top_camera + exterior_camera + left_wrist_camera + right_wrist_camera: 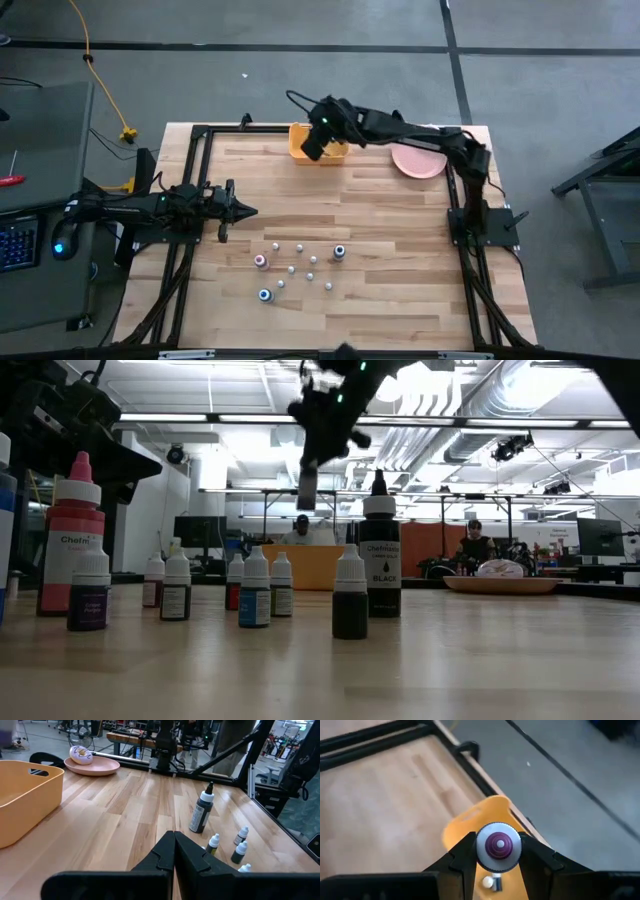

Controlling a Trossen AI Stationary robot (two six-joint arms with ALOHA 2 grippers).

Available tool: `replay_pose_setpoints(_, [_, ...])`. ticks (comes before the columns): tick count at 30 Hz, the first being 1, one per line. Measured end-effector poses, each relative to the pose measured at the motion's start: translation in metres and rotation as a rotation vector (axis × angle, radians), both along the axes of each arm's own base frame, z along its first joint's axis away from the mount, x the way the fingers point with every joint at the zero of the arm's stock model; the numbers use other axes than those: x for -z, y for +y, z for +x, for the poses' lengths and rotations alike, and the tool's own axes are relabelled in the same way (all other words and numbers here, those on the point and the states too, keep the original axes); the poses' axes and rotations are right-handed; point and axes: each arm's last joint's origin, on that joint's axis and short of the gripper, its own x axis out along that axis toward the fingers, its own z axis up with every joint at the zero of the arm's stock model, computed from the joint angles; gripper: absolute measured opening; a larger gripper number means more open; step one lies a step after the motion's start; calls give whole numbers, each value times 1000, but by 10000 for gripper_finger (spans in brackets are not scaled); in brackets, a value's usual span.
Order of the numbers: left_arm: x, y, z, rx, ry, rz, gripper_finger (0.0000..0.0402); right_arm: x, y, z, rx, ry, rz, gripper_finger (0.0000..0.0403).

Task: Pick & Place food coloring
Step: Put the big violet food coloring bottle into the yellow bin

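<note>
Yellow bin [318, 146], upper centre: one small bottle [490, 882] inside. Right gripper [498, 851] fingers pinch a purple-capped bottle [499, 846] above it. Left gripper [174, 851] fingers pressed together.

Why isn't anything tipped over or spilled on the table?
Nothing stands out. The food coloring bottles stand upright on the wood, the right gripper holds a purple-capped bottle over the yellow bin, and the left gripper waits shut.

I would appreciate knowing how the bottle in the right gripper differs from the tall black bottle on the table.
The held bottle hangs in the right gripper over the yellow bin; the black bottle stands upright on the table. The held bottle's cap is whitish with a purple centre; the black bottle's cap is black and pointed. Both are food coloring bottles.
</note>
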Motion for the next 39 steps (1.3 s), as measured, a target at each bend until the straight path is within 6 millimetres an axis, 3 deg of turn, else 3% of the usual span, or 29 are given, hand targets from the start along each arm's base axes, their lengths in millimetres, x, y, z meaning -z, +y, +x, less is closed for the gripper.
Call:
replay_pose_setpoints(9, [0,0,0,0,0,0,1,37,-46,0,191,1,131,113])
replay_pose_setpoints(20, [0,0,0,0,0,0,1,43,-79,-24,284,73,163,113])
replay_pose_setpoints(35, [0,0,0,-1,-1,0,1,65,-87,-22,202,130,224,113])
replay_pose_setpoints(39, [0,0,0,-1,0,0,1,80,-90,-24,216,111,255,113])
